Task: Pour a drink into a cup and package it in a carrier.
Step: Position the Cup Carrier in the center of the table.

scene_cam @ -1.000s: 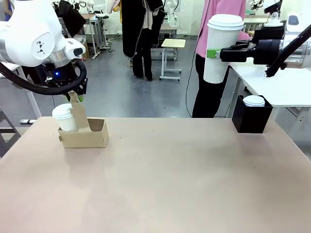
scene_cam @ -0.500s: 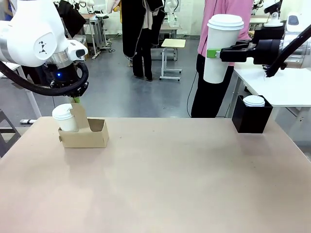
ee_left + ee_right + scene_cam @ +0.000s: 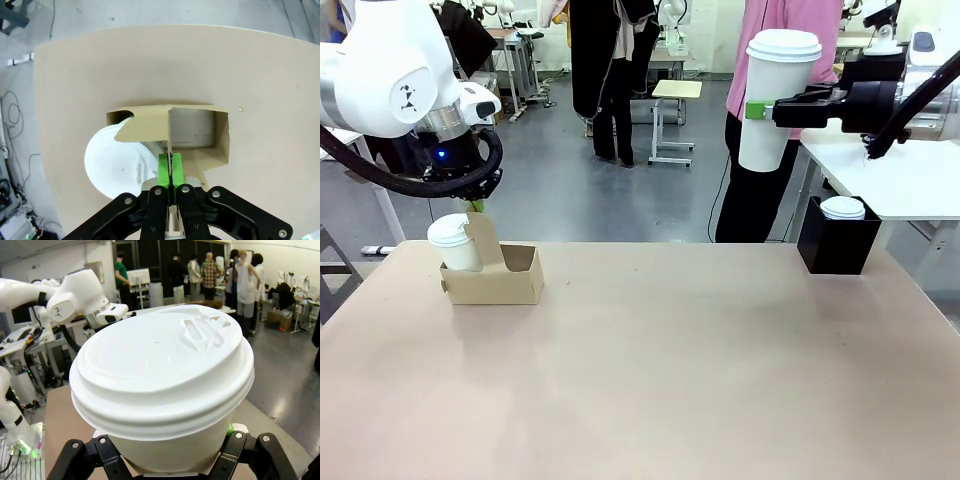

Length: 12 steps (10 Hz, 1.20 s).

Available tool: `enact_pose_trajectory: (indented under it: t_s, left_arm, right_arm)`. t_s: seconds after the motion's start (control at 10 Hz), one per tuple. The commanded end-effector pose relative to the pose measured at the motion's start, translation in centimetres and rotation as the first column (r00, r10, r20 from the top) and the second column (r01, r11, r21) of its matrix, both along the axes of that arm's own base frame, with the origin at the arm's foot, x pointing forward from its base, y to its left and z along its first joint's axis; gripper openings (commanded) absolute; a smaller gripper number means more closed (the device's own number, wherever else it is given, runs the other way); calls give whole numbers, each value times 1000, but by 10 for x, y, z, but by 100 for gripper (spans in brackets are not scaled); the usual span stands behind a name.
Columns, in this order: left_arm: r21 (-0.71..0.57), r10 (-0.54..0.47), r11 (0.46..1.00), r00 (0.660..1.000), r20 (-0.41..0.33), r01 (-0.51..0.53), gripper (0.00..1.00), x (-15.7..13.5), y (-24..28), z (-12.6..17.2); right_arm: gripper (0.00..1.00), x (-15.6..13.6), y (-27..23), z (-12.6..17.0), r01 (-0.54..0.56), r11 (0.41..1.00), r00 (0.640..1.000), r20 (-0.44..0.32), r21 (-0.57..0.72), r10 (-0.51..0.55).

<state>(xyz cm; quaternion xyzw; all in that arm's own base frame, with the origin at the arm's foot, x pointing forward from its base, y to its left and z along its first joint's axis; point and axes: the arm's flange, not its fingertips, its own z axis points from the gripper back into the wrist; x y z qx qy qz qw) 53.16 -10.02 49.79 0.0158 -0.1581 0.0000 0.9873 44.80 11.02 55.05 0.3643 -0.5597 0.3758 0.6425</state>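
Carrier [image 3: 495,288] handle pinched by left pincer [image 3: 475,207]; right pincer [image 3: 765,110] holds lidded cup [image 3: 767,140] aloft, black box [image 3: 835,258] below-right.

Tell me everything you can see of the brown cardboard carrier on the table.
The carrier is a low tray of plain matte brown cardboard with a tall central handle tab. It appears to rest upright on the tan table, on the robot's left side. One slot holds a white lidded cup; the slot beside it is empty. The left gripper comes down from above and is shut on the top of the tab, its green pads pressed against the thin cardboard.
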Motion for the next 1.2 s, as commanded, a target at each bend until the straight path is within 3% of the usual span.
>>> enact_pose_trajectory:
  t_s: [0.0,0.3,0.6,0.8,1.1]
  left_arm:
    - [-27,15,1000,1000,-4,-15,2,-7,-2,14]
    - [-43,89,995,996,18,-88,2,-43,-35,76]
    - [-99,39,994,999,29,-36,2,-100,-104,134]
    - [-118,63,991,998,25,-60,2,-131,-148,141]
    - [-121,89,989,996,22,-86,2,-168,-208,120]
  right_arm:
    - [81,1,2,3,-1,1000,1000,7,5,1]
    - [81,1,2,3,-1,1000,1000,7,5,1]
    - [81,1,2,3,-1,1000,1000,7,5,1]
    - [81,1,2,3,-1,1000,1000,7,5,1]
    - [81,1,2,3,-1,1000,1000,7,5,1]
